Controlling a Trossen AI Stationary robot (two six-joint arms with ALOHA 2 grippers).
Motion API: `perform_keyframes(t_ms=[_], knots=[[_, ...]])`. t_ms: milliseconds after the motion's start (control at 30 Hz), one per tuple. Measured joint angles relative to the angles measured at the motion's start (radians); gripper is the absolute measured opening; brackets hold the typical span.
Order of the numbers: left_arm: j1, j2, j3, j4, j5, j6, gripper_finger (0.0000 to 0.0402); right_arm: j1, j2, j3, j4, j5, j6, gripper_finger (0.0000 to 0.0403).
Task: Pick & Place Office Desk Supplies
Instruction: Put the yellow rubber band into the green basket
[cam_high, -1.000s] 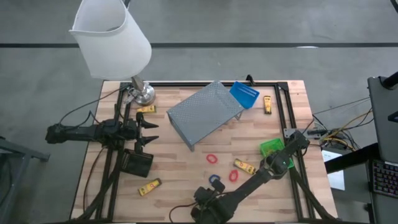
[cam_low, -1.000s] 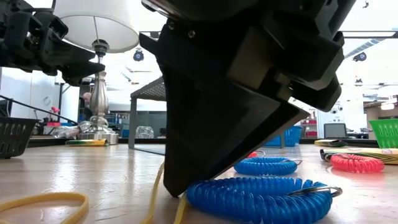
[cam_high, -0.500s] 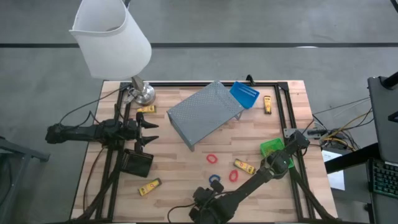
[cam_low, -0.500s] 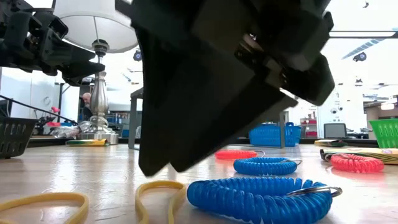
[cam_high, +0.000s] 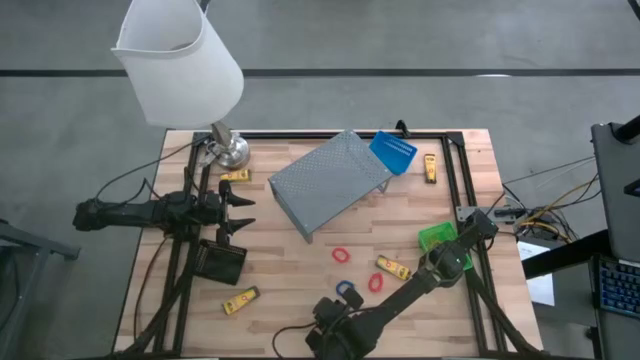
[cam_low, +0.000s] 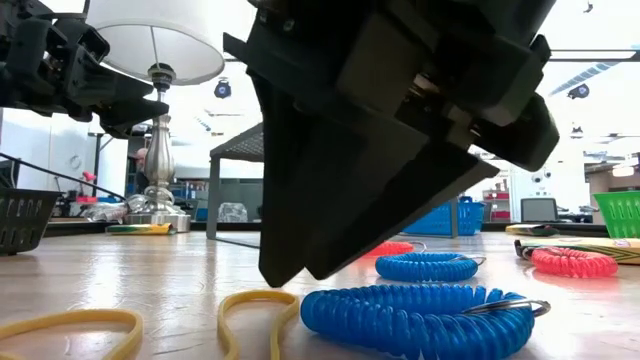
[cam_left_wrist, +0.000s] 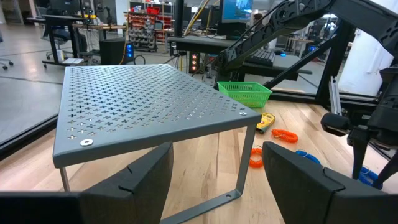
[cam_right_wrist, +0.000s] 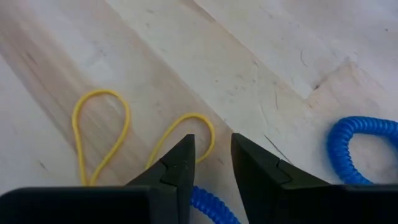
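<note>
Just-parted right gripper (cam_right_wrist: 211, 163) over yellow band (cam_right_wrist: 186, 134)

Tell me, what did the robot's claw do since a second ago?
The right claw lifted off the table beside the blue coil loop and opened a little. It holds nothing. The yellow rubber band it was touching now lies free on the wood. The left claw stayed open near the black bin, and the bins, lamp and other loops did not move.

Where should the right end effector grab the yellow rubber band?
Probably the looped end of the yellow rubber band just ahead of the right end effector, coming straight down. It lies flat on the table, so one finger should go inside the loop and one outside, clear of the blue coil.
</note>
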Motion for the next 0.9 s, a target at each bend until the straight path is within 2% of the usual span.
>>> perform_keyframes(t_ms=[533, 900], knots=[[0.000, 0.000, 0.000, 0.000, 0.000, 0.000, 0.0253, -0.003, -0.003, -0.048, 0.056, -0.002, 0.000, 0.0105], [0.000, 0.000, 0.000, 0.000, 0.000, 0.000, 0.0253, -0.006, -0.005, -0.049, 0.050, -0.049, -0.008, 0.0048]])
